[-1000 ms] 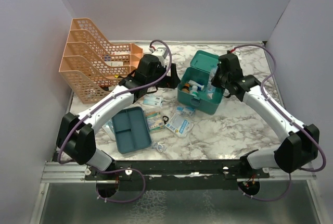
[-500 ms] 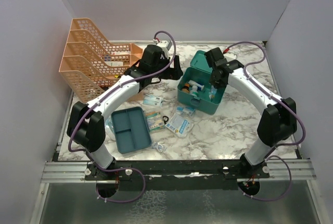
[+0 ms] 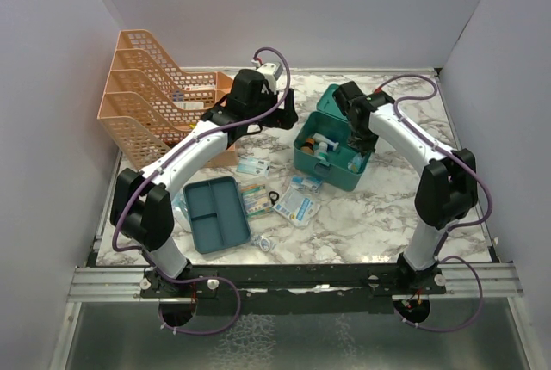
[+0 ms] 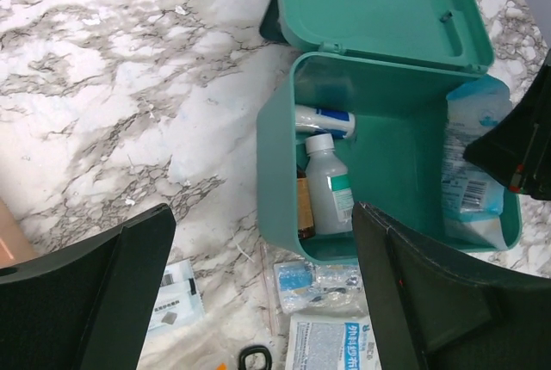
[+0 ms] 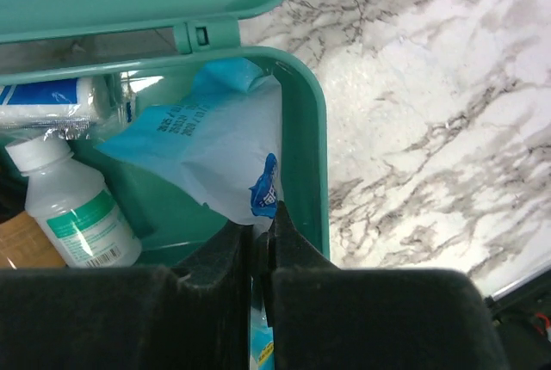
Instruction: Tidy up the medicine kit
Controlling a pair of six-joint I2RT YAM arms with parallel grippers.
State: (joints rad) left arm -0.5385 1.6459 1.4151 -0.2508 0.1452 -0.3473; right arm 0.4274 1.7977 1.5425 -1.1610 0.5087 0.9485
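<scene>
The medicine kit (image 3: 327,168) is a teal box with its lid (image 3: 337,101) swung open, standing right of centre. My right gripper (image 3: 360,139) reaches down into its right end, shut on a blue-and-white packet (image 5: 207,151) that leans against the kit's wall (image 5: 307,146); its fingertips (image 5: 263,225) pinch the packet's upper part. A white bottle (image 5: 73,206) and a tube (image 4: 325,120) lie inside. My left gripper (image 3: 258,125) hovers open above the table just left of the kit (image 4: 277,159), with nothing between its fingers (image 4: 86,292).
An orange mesh rack (image 3: 151,99) stands at the back left. A flat teal divided tray (image 3: 215,213) lies front left. Several sachets and packets (image 3: 297,206) and a small black ring (image 4: 251,358) lie between the tray and the kit.
The right arm turned and lowered its gripper, carrying the packet down into the kit's right end. The left arm rose and shifted slightly toward the back, still open.
</scene>
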